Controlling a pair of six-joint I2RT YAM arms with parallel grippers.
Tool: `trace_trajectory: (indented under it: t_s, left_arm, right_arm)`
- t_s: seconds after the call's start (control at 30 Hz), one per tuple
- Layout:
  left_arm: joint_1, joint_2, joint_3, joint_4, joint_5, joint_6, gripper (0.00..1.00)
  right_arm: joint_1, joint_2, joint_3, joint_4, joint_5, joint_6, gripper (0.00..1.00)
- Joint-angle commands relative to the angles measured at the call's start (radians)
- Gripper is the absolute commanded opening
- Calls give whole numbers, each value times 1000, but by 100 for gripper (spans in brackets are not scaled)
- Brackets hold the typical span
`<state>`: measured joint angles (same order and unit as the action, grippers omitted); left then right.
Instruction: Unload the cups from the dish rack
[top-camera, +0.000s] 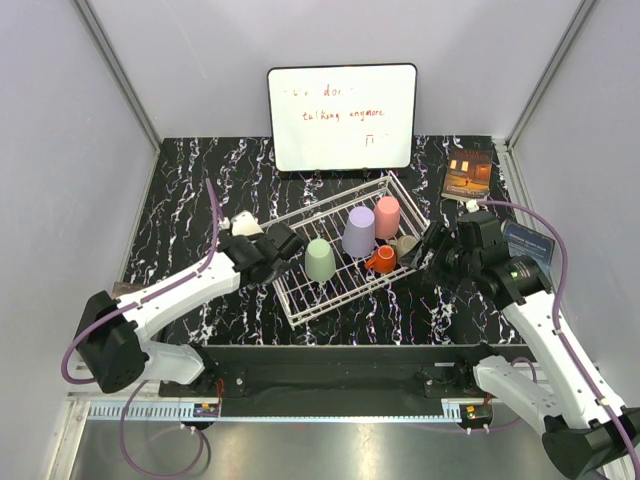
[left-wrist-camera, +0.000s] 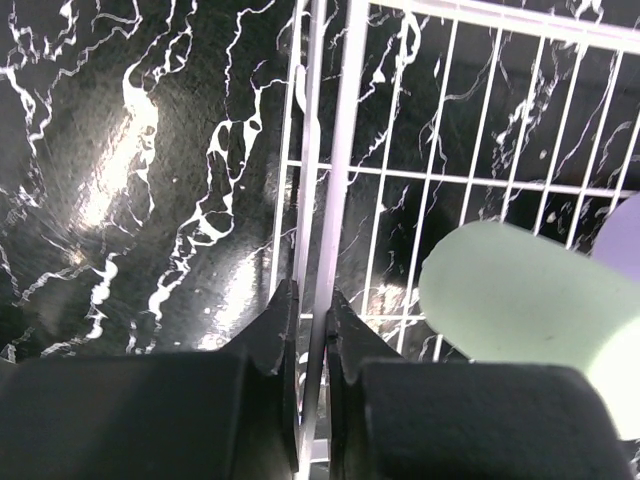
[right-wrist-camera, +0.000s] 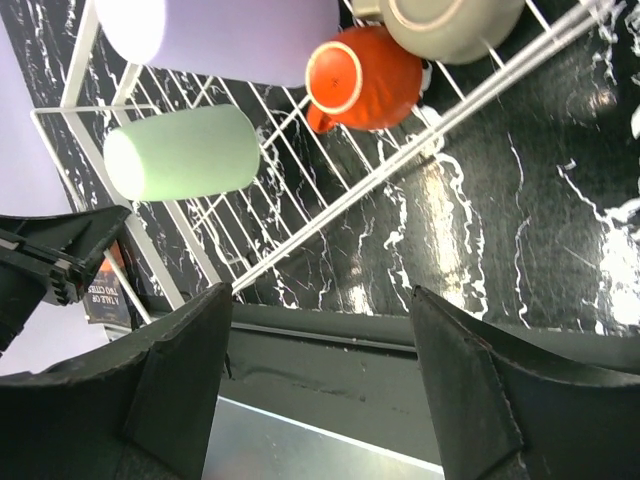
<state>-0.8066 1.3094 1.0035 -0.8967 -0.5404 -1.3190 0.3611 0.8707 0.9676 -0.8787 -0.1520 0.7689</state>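
Black marbled surface, closed in by pale grey walls on the left, right and far sides. A whiteboard leans at the far edge and a book lies in the far right corner.

The left fingers are pinched shut on the top wire of the rack at its left side, with the rail running up between them. The right fingers are spread wide and hold nothing. They hang just beside the rack's right side, over bare surface.

The rack sits mid-surface, turned at an angle, and all five cups are inside it. The green cup is nearest the left fingers, and the lavender cup and pink cup are farther back. The orange cup and beige-grey cup are close to the right fingers. The green and orange ones stand mouth down.

Bare surface lies left of the rack and along its near side. The whiteboard is close behind its far corner.
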Motion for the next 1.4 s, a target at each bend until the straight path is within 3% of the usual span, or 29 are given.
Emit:
trace_trajectory:
  t_s: [0.0,0.2,0.8,0.83,0.9,0.97,1.17,1.27,1.33,1.37]
  left_arm:
    - [-19,-29,-17,90,10,-318,0]
    - [-22,16,12,91,19,-326,0]
    - [-36,-9,17,81,43,-206,0]
    - [-37,-6,17,79,49,-203,0]
    - [-39,-4,18,79,57,-189,1]
    - [-39,-4,21,81,62,-168,9]
    - [-39,-7,29,81,66,-117,26]
    - [-39,-4,35,79,82,-70,33]
    - [-39,1,44,71,89,-37,38]
    - [-39,2,49,61,92,-10,48]
  right_arm:
    - [7,-35,-13,-31,12,38,77]
    - [6,-13,-62,-31,28,81,76]
    - [27,318,-127,345,38,136,70]
    - [32,344,-125,351,39,132,68]
    - [50,359,-122,354,42,132,49]
    - [64,363,-132,353,54,136,37]
    - [78,326,-174,346,77,147,22]
    - [78,306,-184,327,95,139,4]
    - [78,289,-185,304,109,133,0]
    - [78,284,-187,297,114,132,0]
